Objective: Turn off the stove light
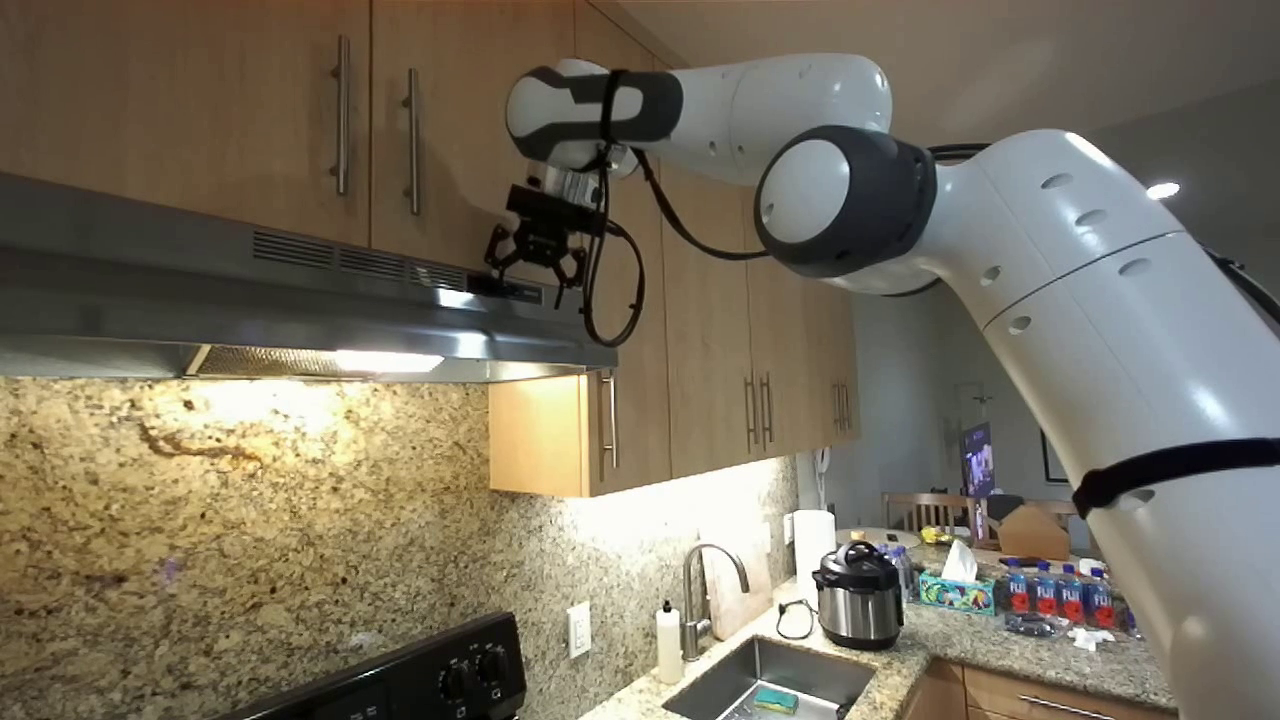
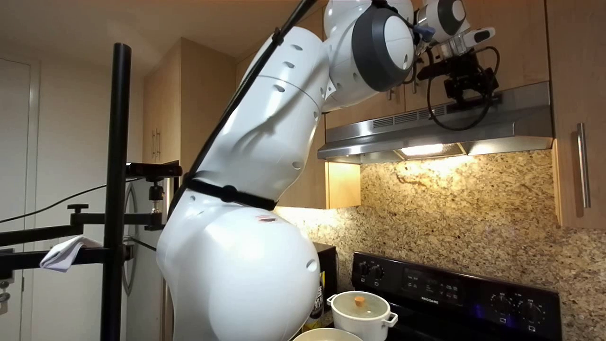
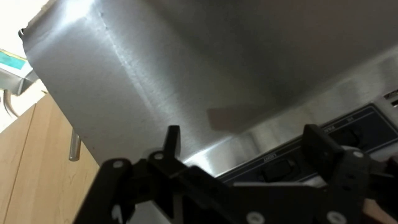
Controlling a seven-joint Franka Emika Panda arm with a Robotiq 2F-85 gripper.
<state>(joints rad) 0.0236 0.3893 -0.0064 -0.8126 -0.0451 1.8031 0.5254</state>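
End effector (image 3: 243, 133), spread and empty, could mispress the FAN switch (image 3: 348, 137) (wrist view, lower right) because the LIGHT switch (image 3: 277, 170) lies alongside.

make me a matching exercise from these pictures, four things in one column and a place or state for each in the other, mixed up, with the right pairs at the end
Things:
1. stove light
2. light switch
3. pincer
4. sponge

Places and states:
A. spread open
B. in the sink
C. glowing
D. on the dark panel of the hood

Right pairs: 1-C, 2-D, 3-A, 4-B
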